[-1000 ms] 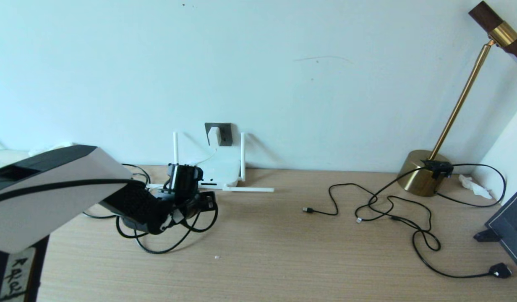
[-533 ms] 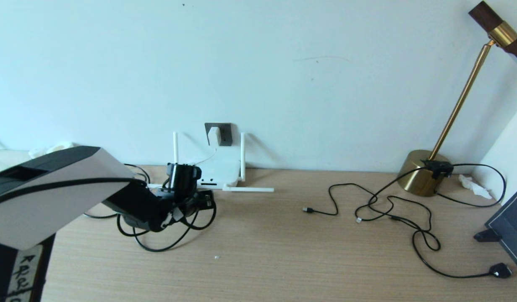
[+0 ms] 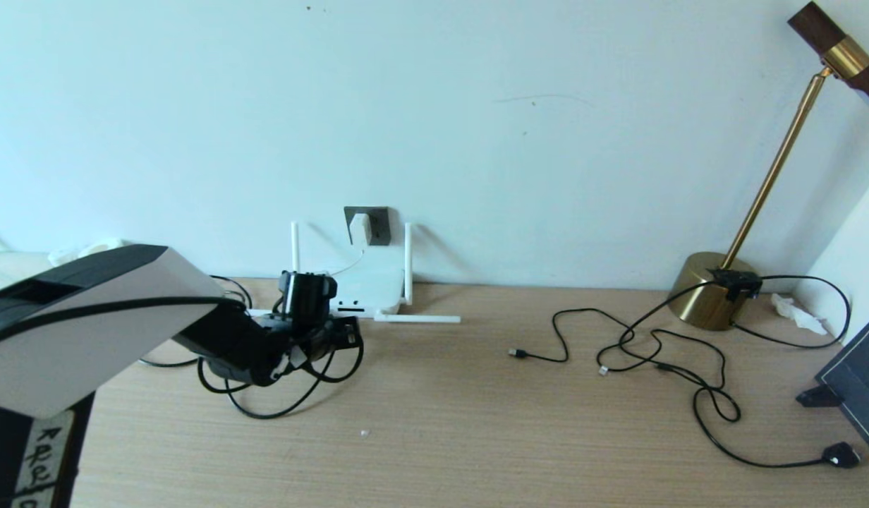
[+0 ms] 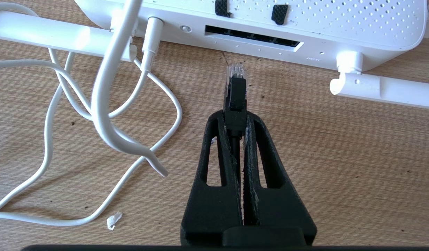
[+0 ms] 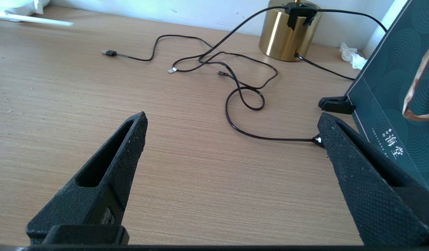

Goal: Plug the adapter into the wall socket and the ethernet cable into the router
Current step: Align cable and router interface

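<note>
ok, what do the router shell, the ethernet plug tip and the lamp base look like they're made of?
router: matte white plastic, going by its moulded vent holes and rounded edges.
ethernet cable plug tip: clear, glossy plastic; a black boot behind it, held in the left tool.
lamp base: looks like brushed brass-coloured metal, with soft vertical reflections; solid or plated cannot be told.

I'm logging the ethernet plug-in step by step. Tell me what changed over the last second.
The left gripper, shut on the ethernet cable, has crept toward the router, dragging the cable's loops along the table. In the left wrist view the clear tip is close to the port slot but not in it. Nothing was grasped or released. The adapter stays in the wall socket, and the right gripper stays open.
</note>
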Robot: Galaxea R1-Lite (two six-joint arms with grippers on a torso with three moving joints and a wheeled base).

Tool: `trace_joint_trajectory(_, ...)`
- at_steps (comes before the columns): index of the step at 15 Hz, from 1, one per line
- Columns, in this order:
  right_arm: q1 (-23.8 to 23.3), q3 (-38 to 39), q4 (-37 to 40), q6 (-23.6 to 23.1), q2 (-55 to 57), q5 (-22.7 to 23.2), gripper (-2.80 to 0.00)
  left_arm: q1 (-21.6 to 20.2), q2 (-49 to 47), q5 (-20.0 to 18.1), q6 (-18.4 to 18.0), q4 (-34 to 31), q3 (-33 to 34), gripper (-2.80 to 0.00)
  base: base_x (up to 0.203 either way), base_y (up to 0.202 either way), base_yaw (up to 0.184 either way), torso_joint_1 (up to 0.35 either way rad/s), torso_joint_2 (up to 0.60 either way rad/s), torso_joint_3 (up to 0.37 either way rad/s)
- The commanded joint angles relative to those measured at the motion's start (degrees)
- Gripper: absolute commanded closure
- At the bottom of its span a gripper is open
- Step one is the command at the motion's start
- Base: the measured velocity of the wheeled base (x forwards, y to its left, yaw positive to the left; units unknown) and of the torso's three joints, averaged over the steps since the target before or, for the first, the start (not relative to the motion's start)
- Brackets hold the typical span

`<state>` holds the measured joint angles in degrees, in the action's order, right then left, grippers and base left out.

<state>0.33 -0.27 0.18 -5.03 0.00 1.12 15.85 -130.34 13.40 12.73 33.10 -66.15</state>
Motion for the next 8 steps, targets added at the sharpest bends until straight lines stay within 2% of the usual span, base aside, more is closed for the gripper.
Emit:
trace_joint_trajectory(1, 0.0, 0.0, 0.0, -0.1, 0.1, 0.0, -2.80, -0.1, 0.0, 0.0, 0.0, 0.2, 0.0, 0.00, 0.000, 0.000, 0.000, 0.000, 0.00, 0.000)
trace_joint_trajectory(8, 0.0, 0.0, 0.0, -0.1, 0.1, 0.0, -2.80, -1.3, -0.7, -0.3, -0.1, 0.0, -1.8, 0.00, 0.000, 0.000, 0.000, 0.000, 0.00, 0.000)
